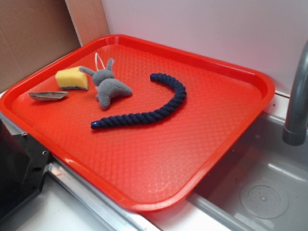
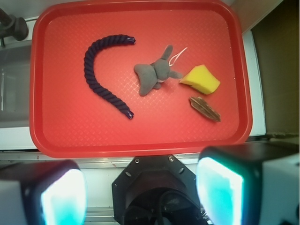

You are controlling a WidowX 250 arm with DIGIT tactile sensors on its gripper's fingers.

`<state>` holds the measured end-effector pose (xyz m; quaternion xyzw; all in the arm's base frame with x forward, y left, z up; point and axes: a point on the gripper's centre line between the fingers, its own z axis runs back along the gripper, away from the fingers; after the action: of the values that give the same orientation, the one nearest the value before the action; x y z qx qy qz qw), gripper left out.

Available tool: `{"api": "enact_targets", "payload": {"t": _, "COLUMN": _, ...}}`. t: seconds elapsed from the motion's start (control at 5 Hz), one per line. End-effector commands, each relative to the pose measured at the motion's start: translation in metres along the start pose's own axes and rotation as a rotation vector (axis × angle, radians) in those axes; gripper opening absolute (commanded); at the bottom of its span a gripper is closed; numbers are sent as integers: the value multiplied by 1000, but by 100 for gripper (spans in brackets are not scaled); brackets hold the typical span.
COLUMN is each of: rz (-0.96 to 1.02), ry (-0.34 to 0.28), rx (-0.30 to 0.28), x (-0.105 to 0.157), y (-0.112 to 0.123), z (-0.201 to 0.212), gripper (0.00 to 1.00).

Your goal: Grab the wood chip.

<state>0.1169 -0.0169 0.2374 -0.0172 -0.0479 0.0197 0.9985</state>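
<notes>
One wood chip (image 2: 205,108) beyond tool (image 2: 140,192)

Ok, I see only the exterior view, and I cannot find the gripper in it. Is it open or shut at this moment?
Observer: Open. In the wrist view the gripper has its fingers wide apart, with nothing between them.
Operator: Good. And is it already above the wood chip?
Observer: No. In the wrist view the wood chip lies well ahead of the gripper and off to the right of centre. The near rim of the red tray runs between them, so the gripper seems to be outside the tray.
</notes>
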Motion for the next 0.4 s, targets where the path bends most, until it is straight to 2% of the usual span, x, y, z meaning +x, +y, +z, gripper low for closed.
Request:
{"api": "enact_targets", "payload": {"t": 0.0, "rz": 0, "ry": 0, "rx": 0, "x": 0, "y": 0, "z": 0, "gripper": 100}}
{"api": "enact_targets", "payload": {"t": 0.2, "rz": -37, "ry": -24, "rx": 15, "x": -4, "y": 13, "z": -10, "gripper": 100}}
